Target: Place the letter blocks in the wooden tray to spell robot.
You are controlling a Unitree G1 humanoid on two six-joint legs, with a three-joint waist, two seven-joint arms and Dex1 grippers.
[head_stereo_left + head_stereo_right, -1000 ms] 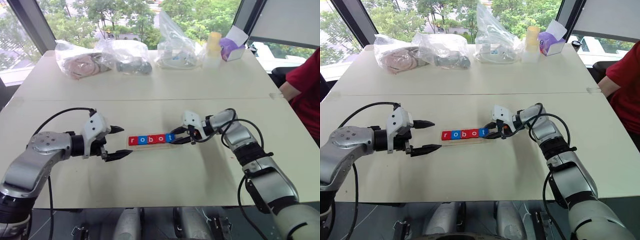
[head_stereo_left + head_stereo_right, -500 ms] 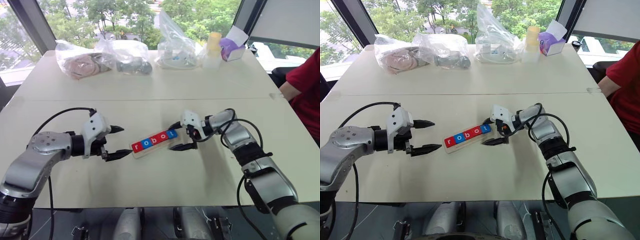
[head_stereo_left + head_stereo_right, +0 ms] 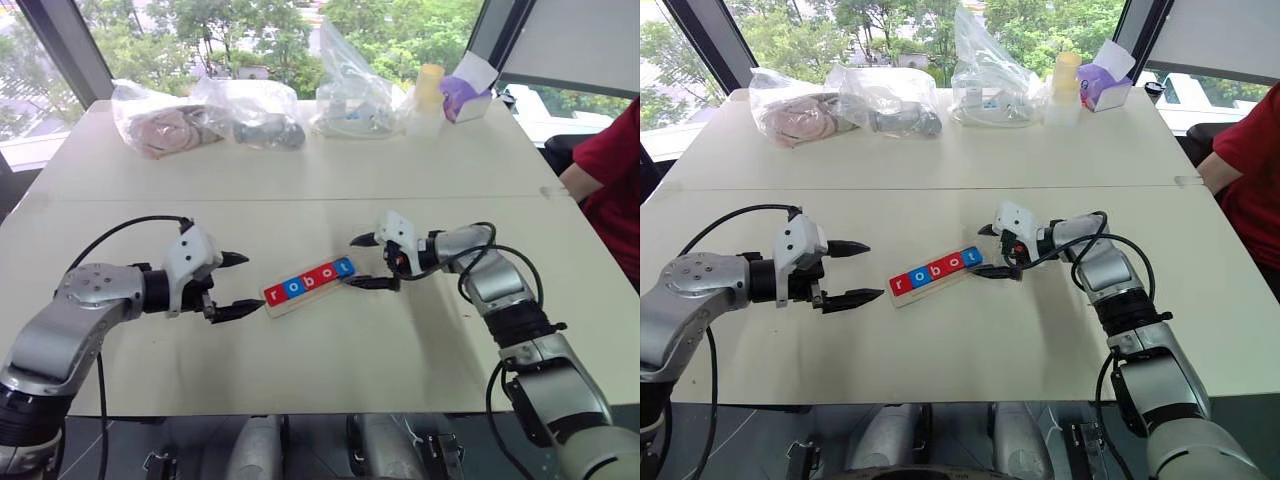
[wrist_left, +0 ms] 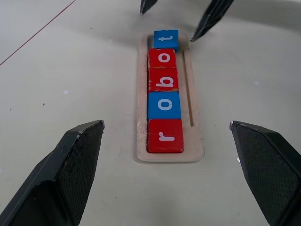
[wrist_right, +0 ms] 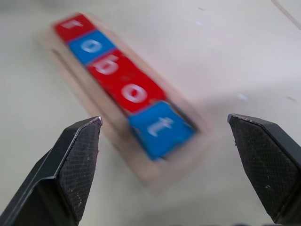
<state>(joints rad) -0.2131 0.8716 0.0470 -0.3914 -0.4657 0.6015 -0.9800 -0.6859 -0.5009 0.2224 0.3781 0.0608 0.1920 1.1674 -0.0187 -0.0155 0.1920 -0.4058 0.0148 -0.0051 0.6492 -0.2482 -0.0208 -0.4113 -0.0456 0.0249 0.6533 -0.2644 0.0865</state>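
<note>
All five letter blocks (image 4: 163, 90) sit in the wooden tray (image 3: 275, 304) at table centre, reading robot; right gripper (image 3: 367, 262) at its three o'clock, left gripper (image 3: 238, 284) at nine, fingers spread, empty. Best retreat cleanly, no nudging

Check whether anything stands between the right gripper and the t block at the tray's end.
Nothing visible does. The right gripper, jaws open, faces the blue t block at the near end of the wooden tray across bare table.
</note>
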